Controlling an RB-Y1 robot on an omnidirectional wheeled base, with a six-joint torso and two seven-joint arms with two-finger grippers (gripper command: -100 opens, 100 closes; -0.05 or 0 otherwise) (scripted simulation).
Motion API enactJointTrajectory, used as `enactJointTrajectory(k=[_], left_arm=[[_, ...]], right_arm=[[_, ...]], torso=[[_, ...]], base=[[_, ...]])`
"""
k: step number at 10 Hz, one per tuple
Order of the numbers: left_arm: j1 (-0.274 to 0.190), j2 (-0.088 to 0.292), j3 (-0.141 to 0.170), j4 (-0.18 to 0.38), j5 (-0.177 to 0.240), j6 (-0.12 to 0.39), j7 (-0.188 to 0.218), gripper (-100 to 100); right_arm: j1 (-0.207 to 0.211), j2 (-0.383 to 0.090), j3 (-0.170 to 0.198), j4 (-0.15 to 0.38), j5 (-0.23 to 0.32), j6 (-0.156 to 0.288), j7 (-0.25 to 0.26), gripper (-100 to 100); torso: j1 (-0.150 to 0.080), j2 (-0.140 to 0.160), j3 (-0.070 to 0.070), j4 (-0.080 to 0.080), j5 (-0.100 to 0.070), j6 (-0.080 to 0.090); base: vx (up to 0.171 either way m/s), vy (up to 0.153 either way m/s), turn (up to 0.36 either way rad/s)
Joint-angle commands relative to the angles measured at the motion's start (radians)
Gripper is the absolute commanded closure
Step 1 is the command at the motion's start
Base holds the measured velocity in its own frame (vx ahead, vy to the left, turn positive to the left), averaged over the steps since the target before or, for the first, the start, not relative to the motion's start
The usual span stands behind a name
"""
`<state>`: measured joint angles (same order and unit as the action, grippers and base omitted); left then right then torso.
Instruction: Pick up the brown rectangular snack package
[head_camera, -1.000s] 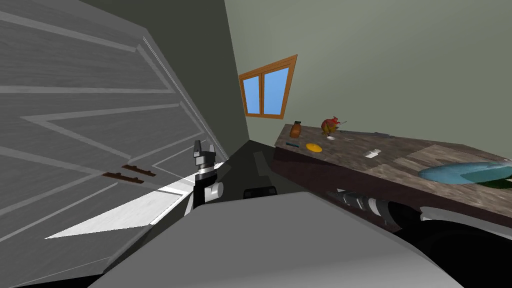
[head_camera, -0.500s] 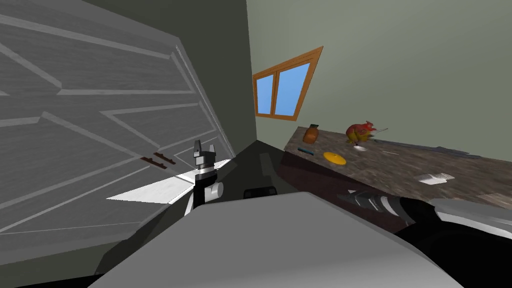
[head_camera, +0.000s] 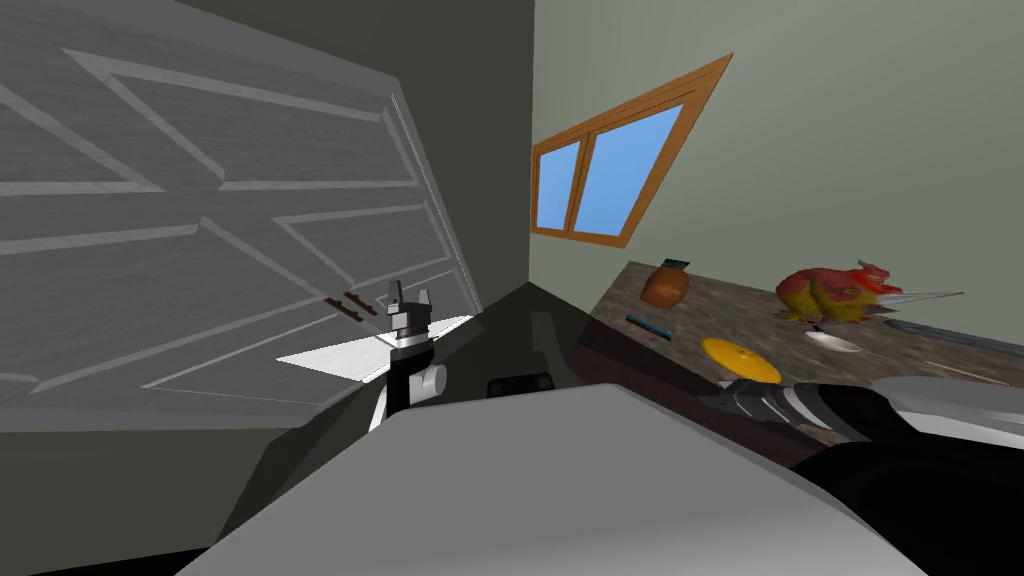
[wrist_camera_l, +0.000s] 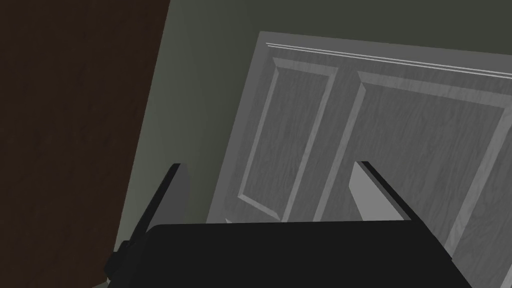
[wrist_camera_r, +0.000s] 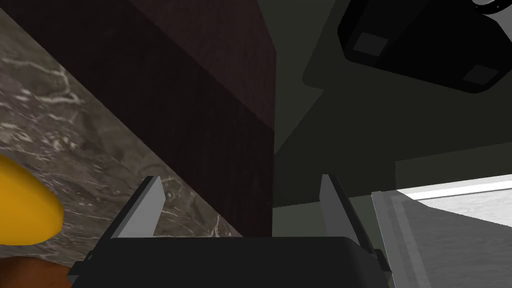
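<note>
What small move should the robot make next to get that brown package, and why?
Probably reach the right hand forward over the counter, past the yellow disc, toward the brown package. The hand is open and empty and sits at the counter's near edge beside the disc. The package stands farther back, near the counter's far corner, with nothing touching it.

Brown package (head_camera: 665, 287), yellow disc (head_camera: 740, 360), red-and-yellow figure (head_camera: 830, 293), grey-veined brown countertop (head_camera: 730, 318), orange-framed blue window (head_camera: 610, 180), grey door (head_camera: 200, 250).
</note>
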<state>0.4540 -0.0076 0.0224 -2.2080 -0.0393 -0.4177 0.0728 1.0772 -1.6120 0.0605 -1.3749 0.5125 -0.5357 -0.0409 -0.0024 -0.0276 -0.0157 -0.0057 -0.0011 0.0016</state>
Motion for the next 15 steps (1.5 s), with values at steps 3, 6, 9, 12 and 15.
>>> enactJointTrajectory(k=[3,6,9,12,15], left_arm=[[0.0,0.0,0.0,0.0,0.0,0.0,0.0,0],[0.0,0.0,0.0,0.0,0.0,0.0,0.0,0],[0.0,0.0,0.0,0.0,0.0,0.0,0.0,0],[0.0,0.0,0.0,0.0,0.0,0.0,0.0,0],[0.0,0.0,0.0,0.0,0.0,0.0,0.0,0]], right_arm=[[0.009,-0.1,0.043,0.034,0.083,-0.029,-0.056,-100],[0.024,-0.113,0.079,0.034,0.131,-0.056,-0.09,-100],[0.035,-0.119,0.068,0.027,0.123,-0.05,-0.088,0],[0.013,-0.048,0.096,0.032,0.138,-0.02,-0.059,-100],[0.004,-0.019,0.11,0.028,0.145,-0.002,-0.051,-100]], torso=[[-0.004,-0.008,-0.005,-0.002,-0.001,0.0],[-0.002,-0.005,-0.003,-0.001,-0.001,0.001],[0.005,0.007,0.004,0.001,0.001,0.003],[0.004,0.012,0.007,0.003,0.001,0.003],[0.004,0.013,0.007,0.003,0.001,0.003]], base=[[0.256,-0.108,0.39],[0.218,-0.088,0.186],[0.051,-0.017,0.009],[-0.007,-0.021,0.075],[-0.011,-0.016,0.045]])
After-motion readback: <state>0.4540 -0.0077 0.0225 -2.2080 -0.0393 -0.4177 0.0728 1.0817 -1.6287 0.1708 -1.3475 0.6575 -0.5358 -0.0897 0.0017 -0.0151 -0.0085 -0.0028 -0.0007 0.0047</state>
